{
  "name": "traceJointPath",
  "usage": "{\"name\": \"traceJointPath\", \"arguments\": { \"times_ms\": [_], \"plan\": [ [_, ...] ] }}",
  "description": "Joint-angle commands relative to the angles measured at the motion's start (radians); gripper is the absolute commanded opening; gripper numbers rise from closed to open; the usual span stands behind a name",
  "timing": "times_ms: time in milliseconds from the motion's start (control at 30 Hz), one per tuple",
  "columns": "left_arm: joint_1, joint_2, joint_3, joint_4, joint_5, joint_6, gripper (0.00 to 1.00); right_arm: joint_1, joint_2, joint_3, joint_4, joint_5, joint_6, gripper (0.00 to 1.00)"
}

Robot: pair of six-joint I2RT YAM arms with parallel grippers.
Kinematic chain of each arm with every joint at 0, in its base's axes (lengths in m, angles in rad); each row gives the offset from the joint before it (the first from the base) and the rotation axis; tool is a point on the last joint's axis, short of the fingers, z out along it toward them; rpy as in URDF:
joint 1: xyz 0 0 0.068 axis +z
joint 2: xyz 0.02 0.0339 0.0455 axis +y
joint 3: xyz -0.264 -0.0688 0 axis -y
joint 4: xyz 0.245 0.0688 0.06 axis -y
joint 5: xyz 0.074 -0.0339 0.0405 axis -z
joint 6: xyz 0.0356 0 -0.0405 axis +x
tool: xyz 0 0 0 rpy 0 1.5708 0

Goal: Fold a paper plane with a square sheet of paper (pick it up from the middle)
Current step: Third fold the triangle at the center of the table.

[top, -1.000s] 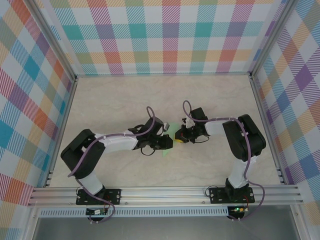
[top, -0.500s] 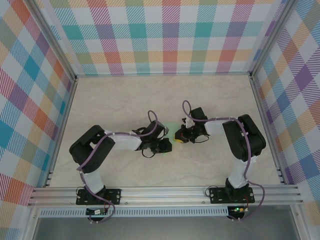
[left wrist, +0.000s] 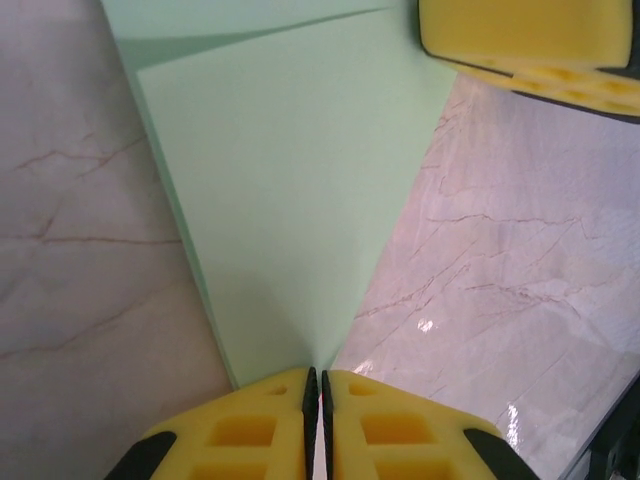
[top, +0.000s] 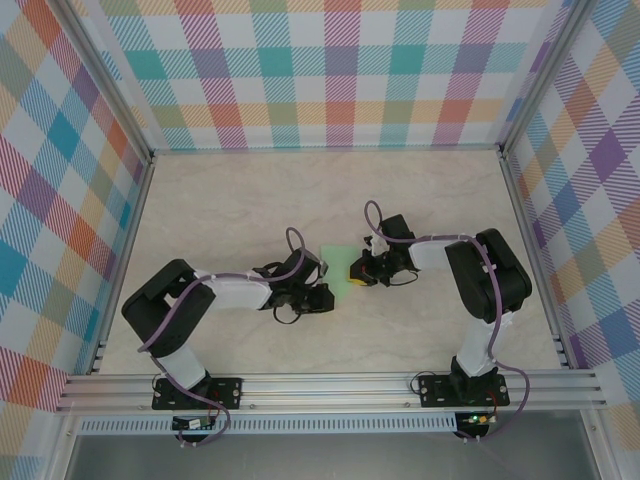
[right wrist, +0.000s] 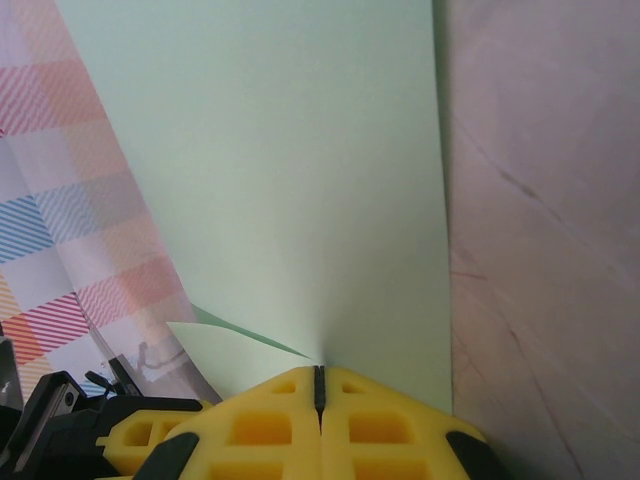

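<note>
The light green paper plane (top: 335, 266) is held just above the marble table between both grippers. In the left wrist view the paper plane (left wrist: 290, 190) narrows to a point that runs into my left gripper (left wrist: 316, 378), whose jaws are shut on it. From the other side, my right gripper (right wrist: 319, 376) is shut on the wider end of the paper plane (right wrist: 300, 170), and a folded flap sticks out to its left. From above, the left gripper (top: 321, 296) sits at the near left of the paper and the right gripper (top: 356, 271) at its right edge.
The marble table (top: 230, 210) stretches to the checked walls (top: 330, 70) on three sides. An aluminium rail (top: 330, 385) runs along the near edge by the arm bases. The grippers are close together; the right fingers (left wrist: 530, 35) show in the left wrist view.
My left gripper has drawn back to the left and toward the near edge. More of the green paper now shows between the two grippers. The right arm has stayed put.
</note>
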Motion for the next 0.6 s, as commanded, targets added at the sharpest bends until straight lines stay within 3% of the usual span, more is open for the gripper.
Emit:
{"name": "traceJointPath", "arguments": {
  "times_ms": [0,333,567],
  "plan": [
    [-0.006,-0.024,-0.034,-0.146,0.006,0.036,0.13,0.001,0.029,-0.004,-0.084,0.086,-0.026,0.05],
    [-0.006,-0.161,-0.02,-0.057,-0.04,-0.013,0.15,0.001,0.028,-0.005,-0.083,0.085,-0.024,0.04],
    [-0.007,-0.051,0.038,0.03,0.057,-0.076,0.15,0.001,0.034,-0.003,-0.083,0.085,-0.025,0.05]
  ]
}}
